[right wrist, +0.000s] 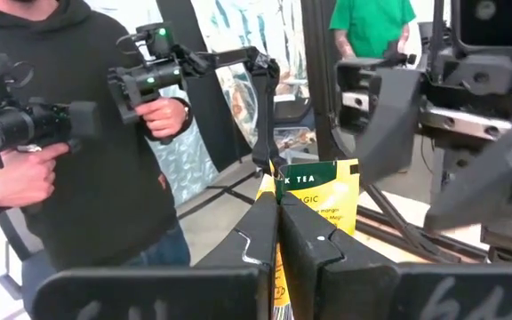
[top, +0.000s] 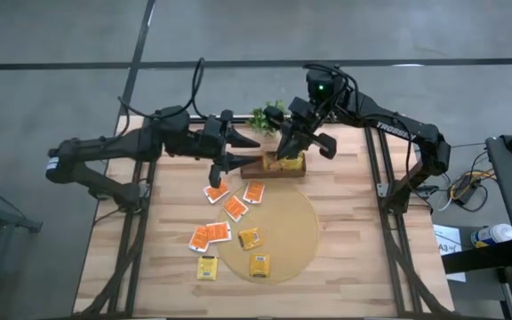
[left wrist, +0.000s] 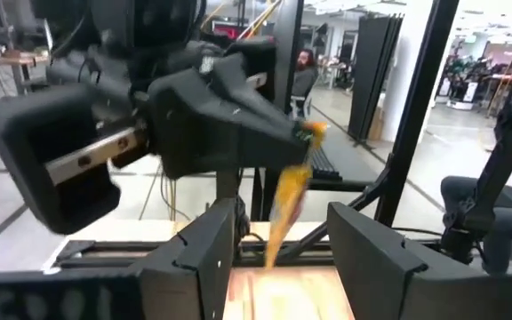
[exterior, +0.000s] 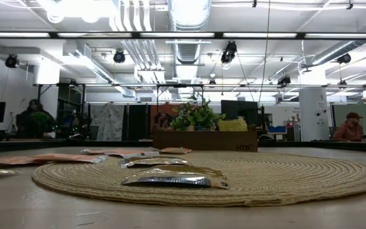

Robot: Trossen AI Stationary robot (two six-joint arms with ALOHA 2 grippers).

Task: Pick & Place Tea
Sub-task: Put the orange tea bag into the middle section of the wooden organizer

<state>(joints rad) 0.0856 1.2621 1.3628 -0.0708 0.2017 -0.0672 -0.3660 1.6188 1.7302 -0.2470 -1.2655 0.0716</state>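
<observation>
The right gripper (top: 284, 158), clamped on a yellow tea packet (right wrist: 320, 197) hanging vertically, hovers over the wooden box (top: 278, 167), with the open left gripper (top: 231, 151) waiting at nine o'clock.

Overhead, table-level, 2 wrist views

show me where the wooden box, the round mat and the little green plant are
wooden box (exterior: 205, 140), low view, on its front wall.
round mat (top: 302, 216), high view, on a bare part near its right edge.
green plant (exterior: 196, 116), low view, on its leaves above the box.
</observation>
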